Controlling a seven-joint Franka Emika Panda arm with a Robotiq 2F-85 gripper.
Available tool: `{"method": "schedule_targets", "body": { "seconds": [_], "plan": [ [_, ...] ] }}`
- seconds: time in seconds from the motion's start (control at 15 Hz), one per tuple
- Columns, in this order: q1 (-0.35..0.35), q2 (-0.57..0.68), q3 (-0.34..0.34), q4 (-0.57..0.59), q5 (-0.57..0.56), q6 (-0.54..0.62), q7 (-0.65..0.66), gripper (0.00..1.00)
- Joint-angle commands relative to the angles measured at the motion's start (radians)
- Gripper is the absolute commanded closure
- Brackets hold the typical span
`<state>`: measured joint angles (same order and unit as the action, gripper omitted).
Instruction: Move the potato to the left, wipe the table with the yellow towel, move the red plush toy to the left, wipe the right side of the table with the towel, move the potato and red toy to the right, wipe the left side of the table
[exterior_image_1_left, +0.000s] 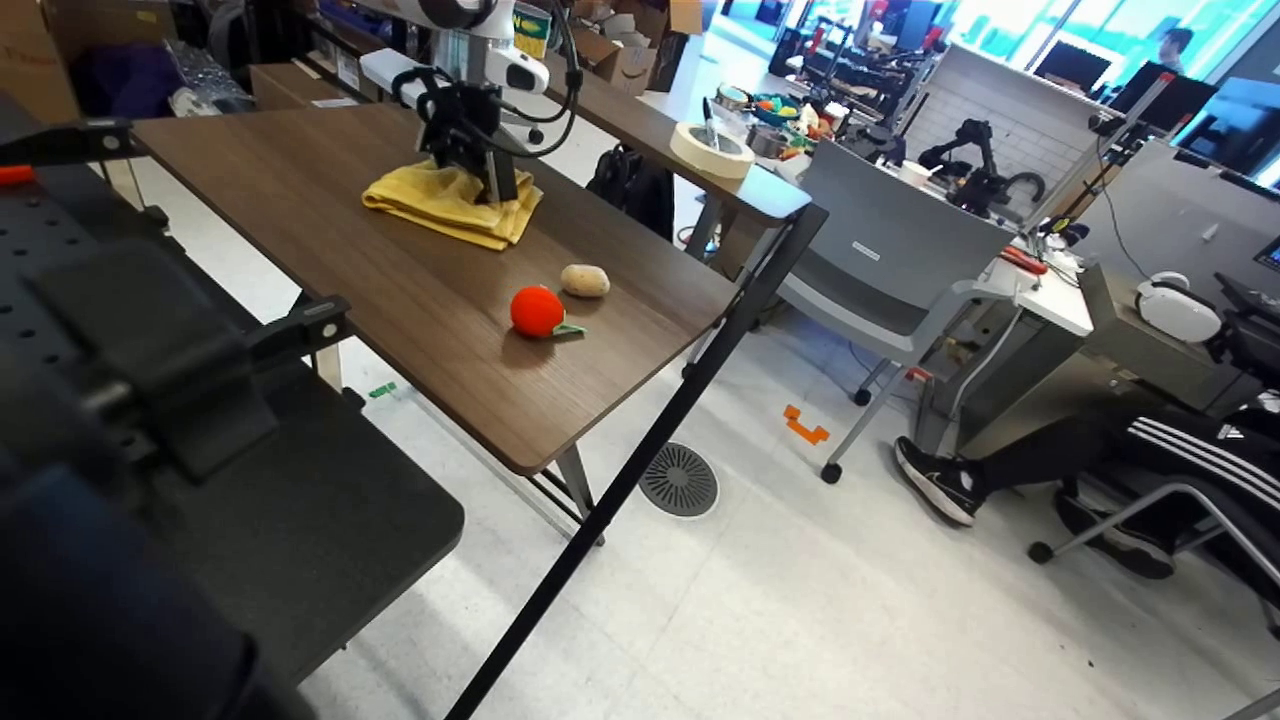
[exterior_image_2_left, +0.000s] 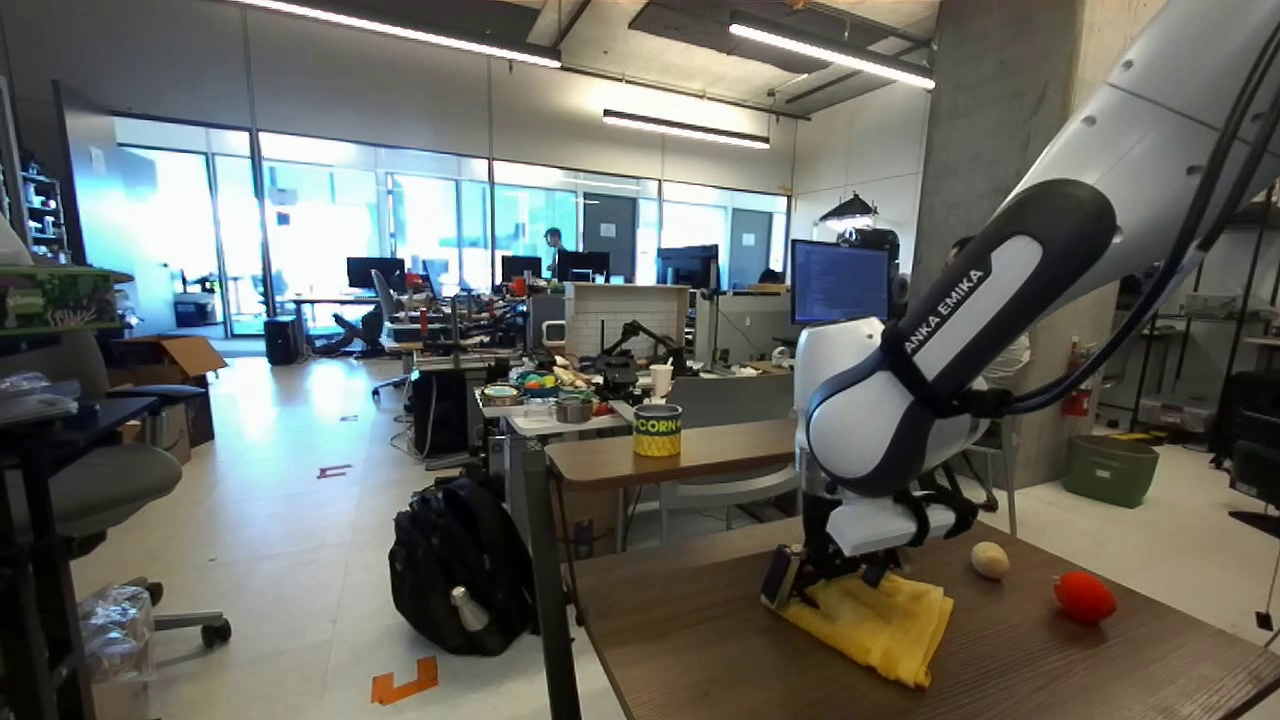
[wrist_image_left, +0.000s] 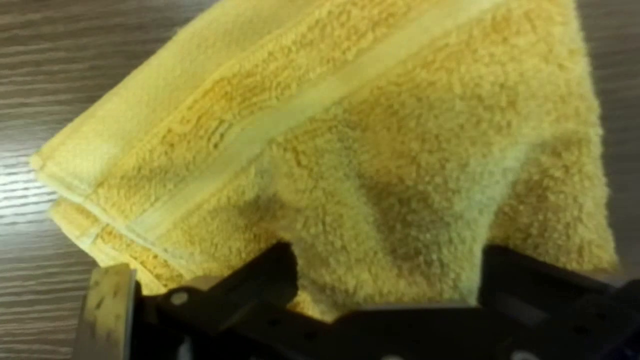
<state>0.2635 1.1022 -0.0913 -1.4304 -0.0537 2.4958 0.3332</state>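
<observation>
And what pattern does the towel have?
The yellow towel has a paler, smoother band across it; clearest in the wrist view.

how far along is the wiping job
Done, perhaps: the potato and red plush toy sit near each other, apart from the yellow towel; that alone doesn't confirm any step finished. In hand: the gripper, jaws open, is down at the towel, cloth bulging between them. Left, likely: wiping the table and any remaining shifts, since potato and toy lie loose.
</observation>
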Motion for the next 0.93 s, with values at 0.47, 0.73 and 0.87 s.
{"method": "schedule_targets", "body": {
  "seconds": [0.47,0.73,0.87],
  "plan": [
    [0.195,-0.016,0.010,-0.047,-0.098,0.119,0.013,0.00],
    [0.168,0.000,0.004,-0.030,-0.078,0.101,0.028,0.00],
    [0.132,0.034,-0.035,0.006,-0.050,0.140,0.090,0.00]
  ]
}}
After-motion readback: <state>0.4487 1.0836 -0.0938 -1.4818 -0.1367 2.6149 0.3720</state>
